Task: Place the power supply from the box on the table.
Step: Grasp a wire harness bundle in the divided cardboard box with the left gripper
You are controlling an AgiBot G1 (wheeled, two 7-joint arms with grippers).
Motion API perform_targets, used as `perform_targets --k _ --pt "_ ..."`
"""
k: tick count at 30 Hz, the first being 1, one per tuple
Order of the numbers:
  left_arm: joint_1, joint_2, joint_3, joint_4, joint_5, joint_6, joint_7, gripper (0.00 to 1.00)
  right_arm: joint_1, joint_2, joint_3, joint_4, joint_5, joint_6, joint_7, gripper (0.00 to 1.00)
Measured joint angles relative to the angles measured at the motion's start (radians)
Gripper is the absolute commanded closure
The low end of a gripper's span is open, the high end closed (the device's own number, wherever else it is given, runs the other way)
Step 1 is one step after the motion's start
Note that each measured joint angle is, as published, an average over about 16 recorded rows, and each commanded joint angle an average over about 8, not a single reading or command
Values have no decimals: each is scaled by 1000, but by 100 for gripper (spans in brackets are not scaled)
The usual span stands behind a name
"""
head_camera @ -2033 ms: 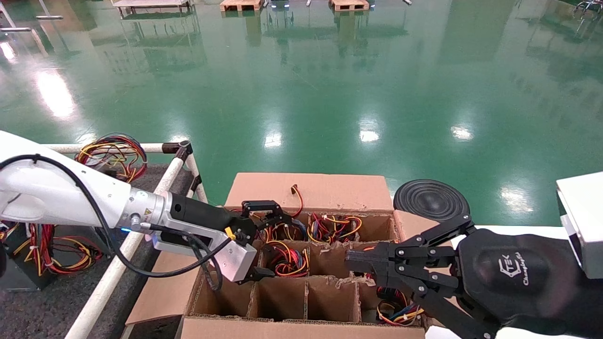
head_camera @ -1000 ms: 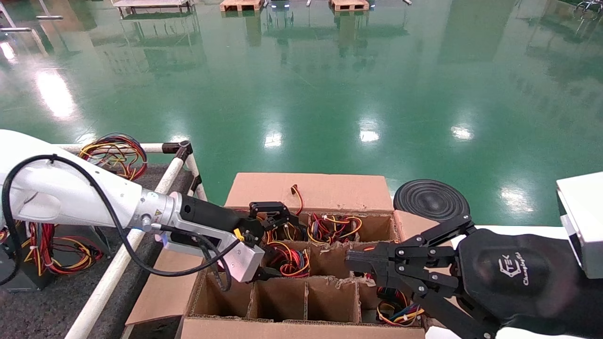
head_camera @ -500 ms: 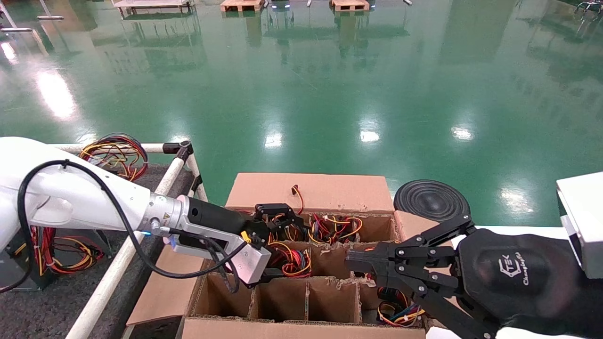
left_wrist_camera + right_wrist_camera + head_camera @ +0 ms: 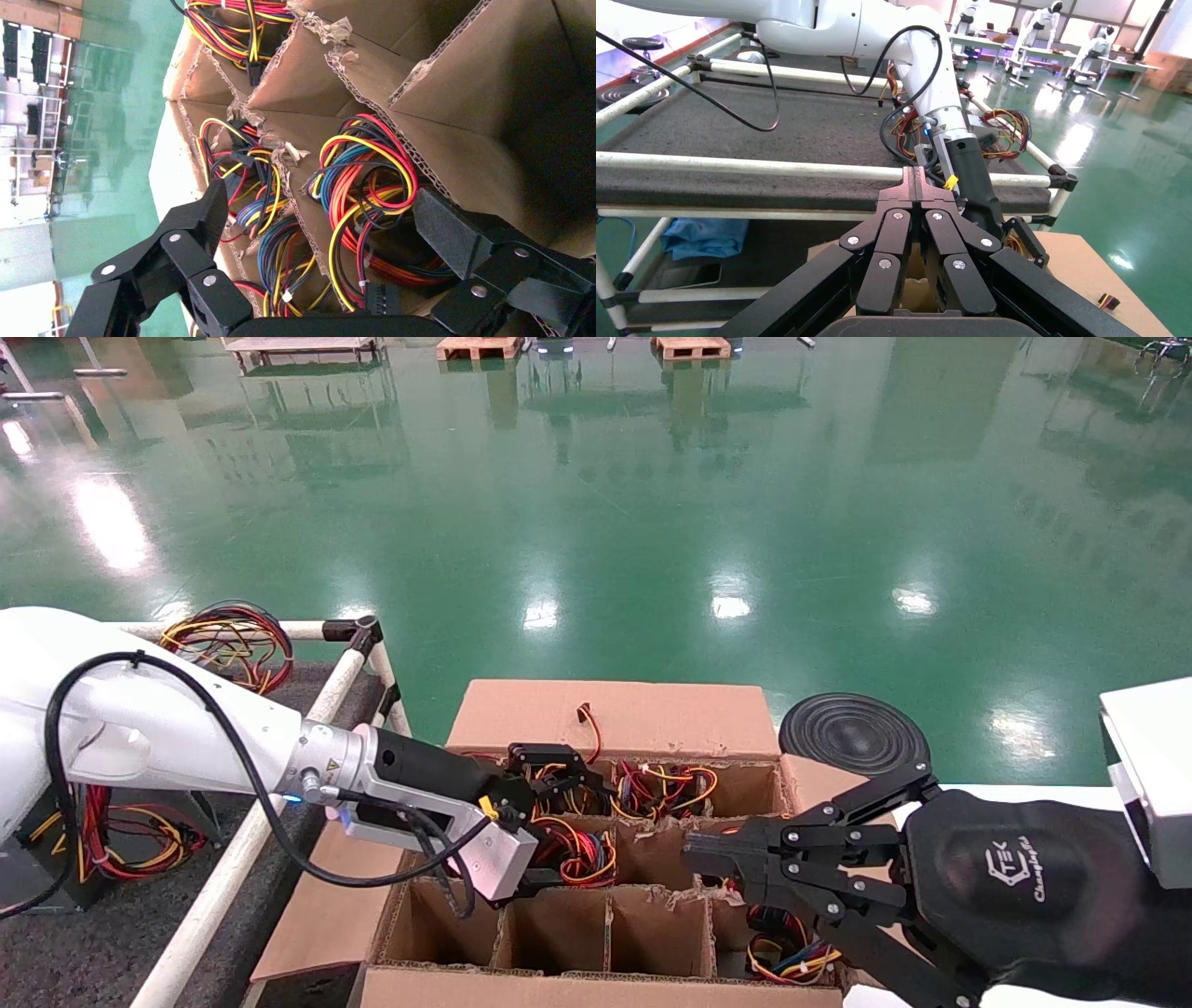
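The large brown corrugated cardboard box, its inside split by cardboard dividers into square cells, serves as the landmark. The left gripper, black and on a white arm, reaches into the box from the box's left side and is lowered over a cell in the middle row, second from the left edge. Its fingers are spread wide apart, one on either side of a coiled bundle of red, yellow, blue and black wires lying in that cell; they close on nothing. That wire bundle belongs to the power supply; its grey metal body cannot be made out under the wires, so only the cabling shows. More wire bundles fill the cells of the far row of the box, while the three near-row cells on the left stand bare.

The right gripper, black with linked fingers, hangs over the right part of the box with its fingers pressed together and holding nothing; below it, in the near right cell, lies another wire bundle.

The dark grey felt-topped table, edged with white tube rails and black joints, stands just left of the box. On it rest other wired units. A round black ribbed disc sits beyond the box's far right corner
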Motion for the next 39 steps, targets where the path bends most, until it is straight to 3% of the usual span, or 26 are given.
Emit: perform_targets --k 39 --pt "-35 35 -6 140 -31 57 71 100 0 0 0 0 0 0 0 100"
